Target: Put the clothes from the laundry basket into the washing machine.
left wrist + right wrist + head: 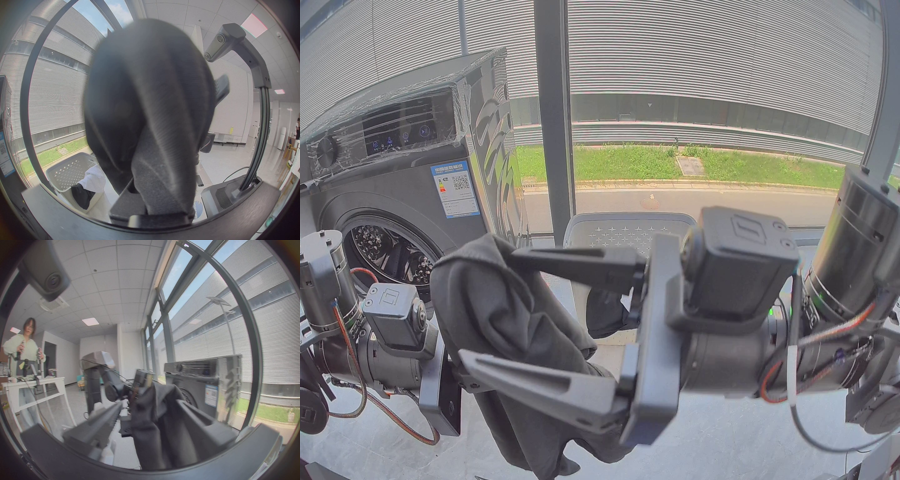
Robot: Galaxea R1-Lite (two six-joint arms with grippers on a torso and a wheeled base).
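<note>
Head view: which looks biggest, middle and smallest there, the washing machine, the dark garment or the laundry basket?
1. washing machine
2. dark garment, enlarged by nearness to the camera
3. laundry basket, largely hidden behind the right pincer

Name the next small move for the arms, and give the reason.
Probably close the right tool on the dark garment: its jaws stand open on either side of the cloth, which hangs from the left tool. A second grip should help steer it over the laundry basket.
</note>
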